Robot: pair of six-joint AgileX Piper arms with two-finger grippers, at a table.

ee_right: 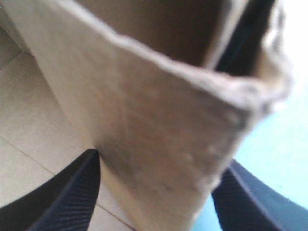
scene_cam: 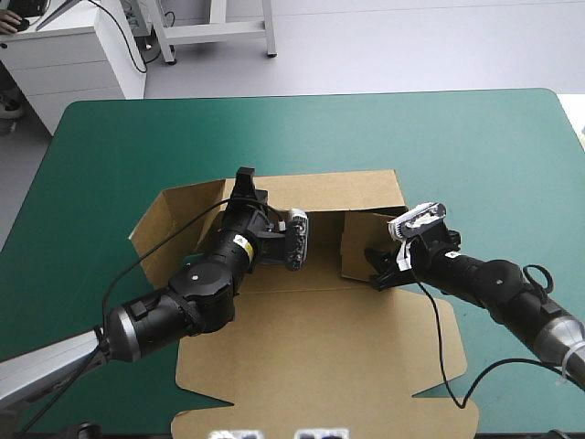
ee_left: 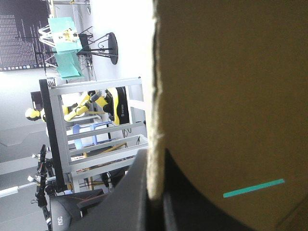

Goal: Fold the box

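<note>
box [scene_cam: 320,338]: brown sheet at the middle of the table [scene_cam: 110,137], lid panel flat toward the near edge, far wall [scene_cam: 311,190] raised, side flap [scene_cam: 358,242] standing by the wall's right end.
left gripper [scene_cam: 245,177]: black fingers [ee_left: 126,202] all but closed over the far wall's top edge, board pinched between them.
right gripper [scene_cam: 377,272]: fingers spread wide, straddling the standing flap; i see no pinch.
step, as i judge it: tucking that flap in against the wall.
method: i steady the wall upright with the left, no pulling; i close the right low on the flap near its crease, then swing it slowly along the crease.
risk: board buckling off the crease, or the wall tipping toward the far edge.
</note>
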